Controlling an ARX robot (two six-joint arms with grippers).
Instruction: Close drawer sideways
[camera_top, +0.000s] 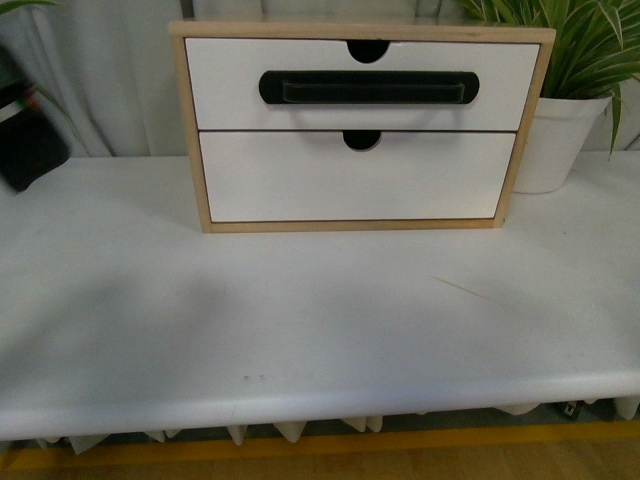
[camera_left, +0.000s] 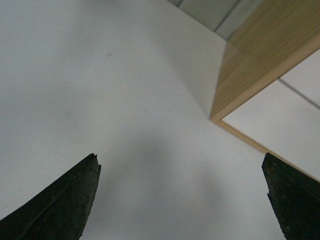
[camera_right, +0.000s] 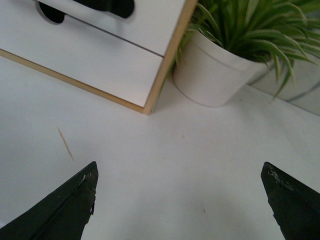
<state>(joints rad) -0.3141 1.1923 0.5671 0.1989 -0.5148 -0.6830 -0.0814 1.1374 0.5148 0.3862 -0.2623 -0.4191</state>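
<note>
**A:** Where is the drawer (camera_top: 365, 115) sitting?

**B:** It is occupying the upper slot of the light-wood cabinet (camera_top: 190, 130), which is standing at 12 o'clock on the white table (camera_top: 320, 330). A potted plant (camera_top: 560, 140) is sitting at the cabinet's 3 o'clock, just beside it. The drawer's front is looking wider than the plain front (camera_top: 355, 185) below but is sitting flush inside the frame, so I am judging it to be closed.

**A:** And the pincers?

**B:** Only part of the left arm is showing in the front view. The left gripper (camera_left: 179, 156) is hanging with its fingers spread wide and holding nothing, looking at the cabinet's left corner. The right gripper (camera_right: 179, 165) is equally wide and empty, facing the cabinet's right corner and the pot.

**A:** How are you expecting the drawer to handle?

**B:** I am guessing it is light and stiff, with a smooth, slippery painted face. There is a handle here to grip. I am favouring a flat push on the black bar handle (camera_top: 368, 87), at the front's centre, below the notch at its 12 o'clock. A push towards 3 or 9 o'clock risks jamming the drawer askew, and a hard shove may send the whole cabinet skidding.
</note>
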